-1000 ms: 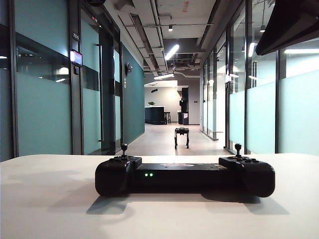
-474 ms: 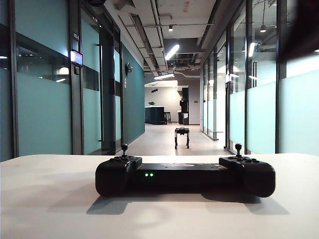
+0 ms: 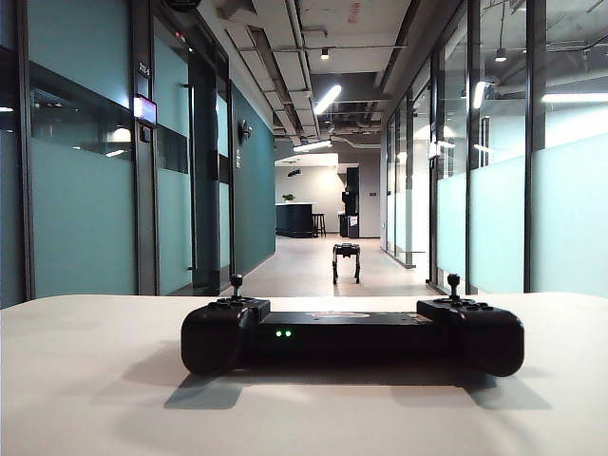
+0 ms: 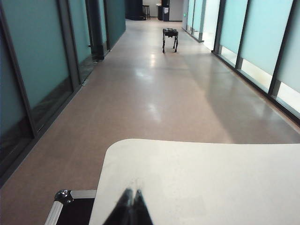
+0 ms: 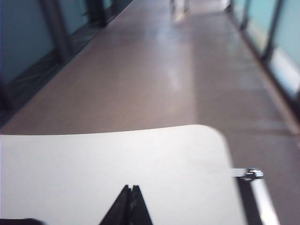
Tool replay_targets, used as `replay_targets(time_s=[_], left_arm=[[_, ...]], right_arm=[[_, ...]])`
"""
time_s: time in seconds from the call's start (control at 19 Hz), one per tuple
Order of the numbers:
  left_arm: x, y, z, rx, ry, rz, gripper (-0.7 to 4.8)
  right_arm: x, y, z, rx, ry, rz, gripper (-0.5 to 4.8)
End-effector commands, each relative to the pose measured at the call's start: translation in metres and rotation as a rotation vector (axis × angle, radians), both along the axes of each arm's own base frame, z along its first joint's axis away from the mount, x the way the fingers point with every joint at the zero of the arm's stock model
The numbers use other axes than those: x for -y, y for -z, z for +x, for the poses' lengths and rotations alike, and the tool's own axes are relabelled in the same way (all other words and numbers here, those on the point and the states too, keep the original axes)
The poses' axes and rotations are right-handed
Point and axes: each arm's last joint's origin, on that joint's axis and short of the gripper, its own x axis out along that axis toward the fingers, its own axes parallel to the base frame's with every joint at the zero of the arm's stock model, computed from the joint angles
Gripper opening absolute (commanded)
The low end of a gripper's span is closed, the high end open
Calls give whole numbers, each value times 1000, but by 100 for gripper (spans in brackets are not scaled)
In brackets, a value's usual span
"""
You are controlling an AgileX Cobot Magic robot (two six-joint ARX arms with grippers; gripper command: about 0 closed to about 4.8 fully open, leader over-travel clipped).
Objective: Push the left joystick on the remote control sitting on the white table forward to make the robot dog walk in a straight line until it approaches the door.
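One remote control (image 3: 351,334), two thumbsticks, one robot dog (image 3: 346,260), two closed claws (image 4: 131,201) (image 5: 130,199) over table

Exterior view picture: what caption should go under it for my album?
Wide black gamepad-style remote control waits on a plain white table, while a small dark four-legged robot dog stands far down the hallway.

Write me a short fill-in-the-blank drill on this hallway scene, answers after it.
1. The remote control shows two small ____ lights.
2. The robot dog stands on the ____ floor beyond the white table.
3. The left gripper and the right gripper both have their fingers ____.
4. The left joystick has ____ touching it.

Missing words: green; hallway; shut; nothing
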Motion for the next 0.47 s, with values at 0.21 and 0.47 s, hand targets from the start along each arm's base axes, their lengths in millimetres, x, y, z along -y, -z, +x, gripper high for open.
replay_targets(time_s=[0.21, 0.47], left_arm=[[0, -2, 0, 11, 1, 3, -5], [0, -2, 0, 11, 1, 3, -5]], right_arm=[[12, 24, -12, 87, 80, -3, -5], [10, 38, -16, 192, 11, 15, -5]])
